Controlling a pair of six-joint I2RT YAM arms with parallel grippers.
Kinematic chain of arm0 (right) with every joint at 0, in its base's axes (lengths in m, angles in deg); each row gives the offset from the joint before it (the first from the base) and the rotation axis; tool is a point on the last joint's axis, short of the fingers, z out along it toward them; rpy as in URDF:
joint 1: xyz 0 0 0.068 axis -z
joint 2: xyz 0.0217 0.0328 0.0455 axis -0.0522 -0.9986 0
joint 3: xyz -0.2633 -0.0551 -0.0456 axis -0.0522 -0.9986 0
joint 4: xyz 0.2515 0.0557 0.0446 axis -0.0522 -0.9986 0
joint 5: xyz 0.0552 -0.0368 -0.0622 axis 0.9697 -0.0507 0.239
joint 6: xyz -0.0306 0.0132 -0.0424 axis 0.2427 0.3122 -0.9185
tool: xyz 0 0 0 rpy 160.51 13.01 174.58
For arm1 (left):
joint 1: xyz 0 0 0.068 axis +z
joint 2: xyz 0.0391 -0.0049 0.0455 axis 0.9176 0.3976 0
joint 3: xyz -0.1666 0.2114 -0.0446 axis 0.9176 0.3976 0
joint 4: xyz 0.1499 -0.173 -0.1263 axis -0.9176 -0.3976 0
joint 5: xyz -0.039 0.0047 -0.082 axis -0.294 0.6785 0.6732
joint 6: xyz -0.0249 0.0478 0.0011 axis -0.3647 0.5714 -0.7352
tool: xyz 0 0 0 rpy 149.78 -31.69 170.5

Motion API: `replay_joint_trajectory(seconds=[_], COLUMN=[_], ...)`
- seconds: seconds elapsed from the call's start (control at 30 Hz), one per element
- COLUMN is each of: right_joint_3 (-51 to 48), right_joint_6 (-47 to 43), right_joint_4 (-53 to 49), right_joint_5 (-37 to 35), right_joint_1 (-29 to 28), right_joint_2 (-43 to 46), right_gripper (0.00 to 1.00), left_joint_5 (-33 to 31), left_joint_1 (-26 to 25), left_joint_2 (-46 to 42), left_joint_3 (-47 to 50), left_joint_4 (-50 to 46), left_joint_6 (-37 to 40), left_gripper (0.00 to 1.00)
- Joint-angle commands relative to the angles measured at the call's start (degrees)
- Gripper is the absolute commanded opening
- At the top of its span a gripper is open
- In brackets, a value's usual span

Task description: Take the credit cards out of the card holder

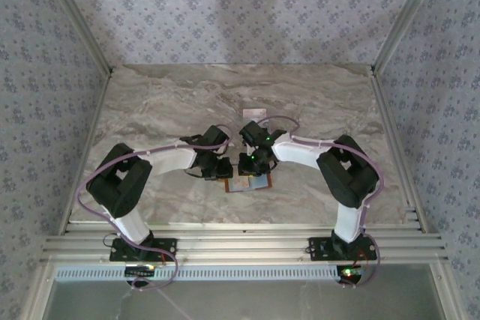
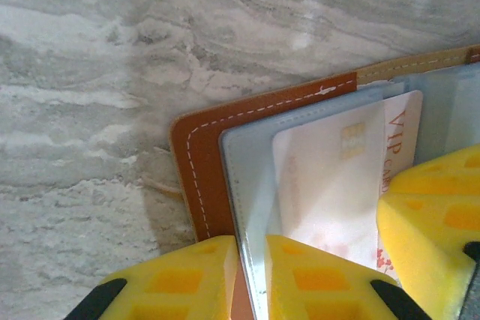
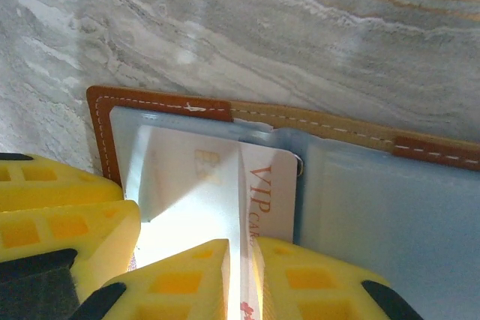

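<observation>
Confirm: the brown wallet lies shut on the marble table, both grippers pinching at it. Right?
Not shut. The right wrist view shows the wallet lying open, a white card in its clear sleeve. It is on the marble table, with the left gripper and right gripper pinching at it.

Smooth leather card holder (image 2: 202, 177) — glossy plastic credit card (image 2: 330, 177), marble-look table (image 2: 90, 73)
</observation>
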Motion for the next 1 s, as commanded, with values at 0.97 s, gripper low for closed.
replay_joint_trajectory(seconds=[0.97], right_joint_3=[-6.30], right_joint_6=[-2.18], right_joint_4=[6.67], right_joint_5=[12.97], right_joint_1=[5.56], right_joint_2=[4.09], right_gripper=[0.25], left_joint_5=[-2.83], left_joint_1=[-2.83], left_joint_2=[2.00], left_joint_3=[-5.39], left_joint_4=[-10.63], left_joint_6=[0.83], left_gripper=[0.15])
